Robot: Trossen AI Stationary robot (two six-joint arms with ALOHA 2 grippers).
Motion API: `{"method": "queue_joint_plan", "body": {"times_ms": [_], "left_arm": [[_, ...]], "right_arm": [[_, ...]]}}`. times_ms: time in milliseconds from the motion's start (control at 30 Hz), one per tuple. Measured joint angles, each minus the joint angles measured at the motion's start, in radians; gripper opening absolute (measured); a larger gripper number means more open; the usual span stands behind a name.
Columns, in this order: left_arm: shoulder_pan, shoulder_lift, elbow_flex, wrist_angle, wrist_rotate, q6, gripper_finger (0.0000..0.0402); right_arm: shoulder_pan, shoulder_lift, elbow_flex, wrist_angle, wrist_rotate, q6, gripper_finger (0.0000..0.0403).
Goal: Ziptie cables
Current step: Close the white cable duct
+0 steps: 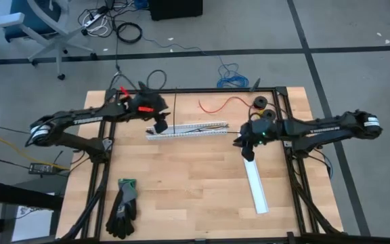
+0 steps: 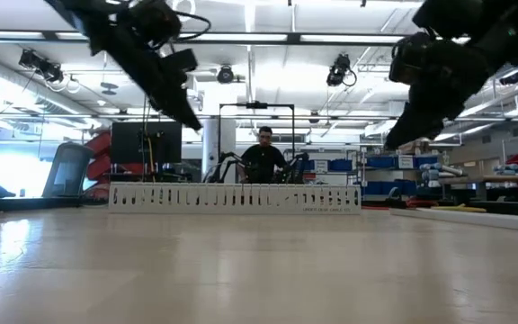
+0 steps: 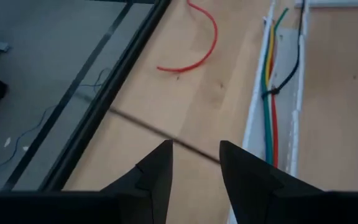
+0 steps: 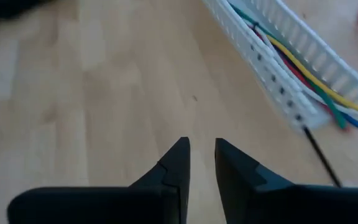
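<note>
- The cables (image 1: pixel 188 128) lay inside a white slotted channel (image 1: pixel 164 134) running across the far middle of the table (image 1: pixel 181 190); yellow, green, red and blue strands showed between its walls.
- A thin black tie (image 3: pixel 272 92) looked cinched around the bundle partway along, though the view there was poor.
- The left hand (image 1: pixel 161 126) hung over the channel's left end, clear of the wood, its fingers (image 3: pixel 157 168) set a narrow gap apart with nothing between them.
- The right hand (image 1: pixel 248 153) hovered above bare wood, near the channel's right end, where the wire tips poked out. Its fingers (image 4: pixel 176 163) stood close together, a slim gap only, gripping nothing.
- A second white channel piece (image 1: pixel 256 186) lay just beside the right hand, slanting toward the near right corner.
- A loose red wire (image 1: pixel 223 103) curled on the table beyond the channel, well apart from both hands.
- A pair of dark gloves (image 1: pixel 123 207) rested near the front left edge.
- A person (image 2: pixel 264 155) stood in the room behind the table.
</note>
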Motion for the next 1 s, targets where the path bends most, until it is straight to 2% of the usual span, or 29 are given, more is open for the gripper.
{"method": "queue_joint_plan", "body": {"times_ms": [200,400,533,833,1000], "left_arm": [[0.0,-0.082,-0.173,0.057,0.006,-0.066,0.0143],[-0.002,-0.073,-0.288,0.224,0.093,-0.168,0.0143],[-0.003,-0.075,-0.295,0.245,0.14,-0.189,0.0143],[-0.003,-0.074,-0.295,0.295,0.122,-0.15,0.0143],[-0.003,-0.076,-0.295,0.36,0.198,-0.156,0.0143]], "right_arm": [[0.07,0.087,-0.132,0.349,0.027,0.052,0.0045],[0.074,0.175,-0.139,0.488,0.027,0.055,0.003],[0.074,0.182,-0.138,0.516,0.027,0.055,0.0022],[0.074,0.179,-0.138,0.518,0.026,0.054,0.0015],[0.073,0.135,-0.138,0.404,0.026,0.077,0.0011]]}}
